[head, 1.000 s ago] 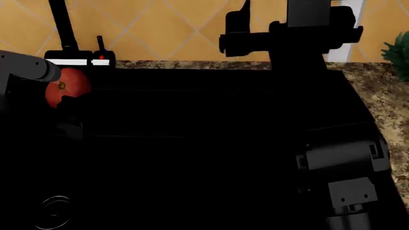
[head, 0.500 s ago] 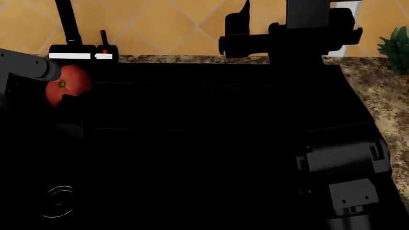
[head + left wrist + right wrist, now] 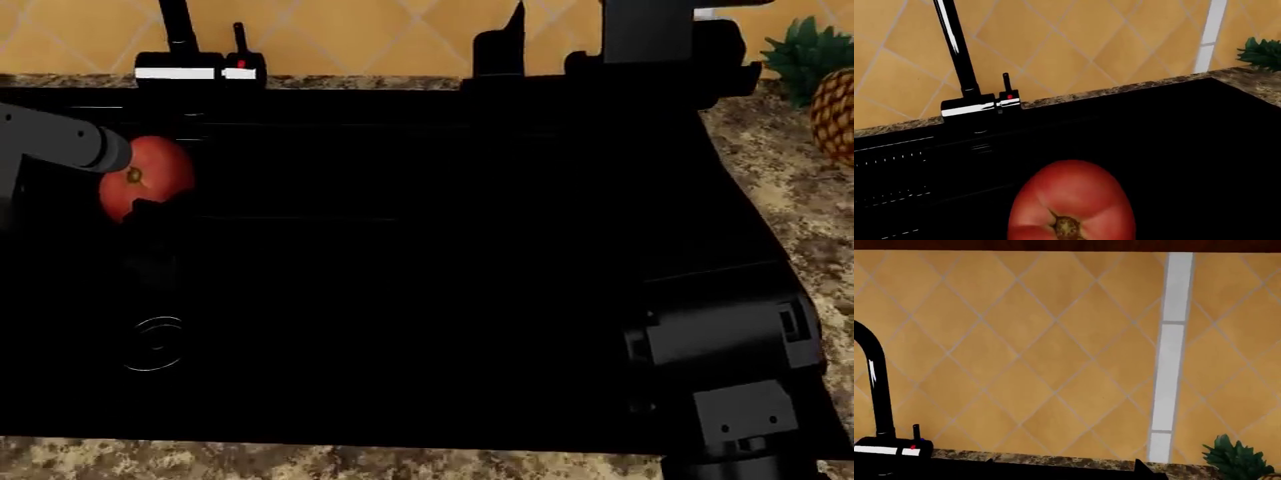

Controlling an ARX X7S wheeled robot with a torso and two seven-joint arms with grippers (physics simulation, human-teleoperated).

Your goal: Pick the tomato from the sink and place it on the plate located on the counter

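Observation:
The red tomato (image 3: 144, 178) hangs over the left part of the black sink (image 3: 441, 260), held at the end of my grey left arm. My left gripper (image 3: 139, 204) is shut on it, its black fingers barely standing out from the dark basin. In the left wrist view the tomato (image 3: 1071, 202) fills the near middle, stem dimple facing the camera. My right gripper (image 3: 1066, 464) is open and empty, raised near the sink's back edge, with its two tips wide apart. The plate is out of view.
A black faucet (image 3: 180, 45) with a lever stands on the back edge at the left. Speckled counter (image 3: 787, 170) runs along the right side and the front (image 3: 267, 462). A pineapple (image 3: 834, 105) stands at the far right. The drain ring (image 3: 156, 343) shows in the basin.
The head view has tipped down: the faucet and back edge slid up the frame, and the front counter edge and pineapple came into view. The tomato stays in my left gripper.

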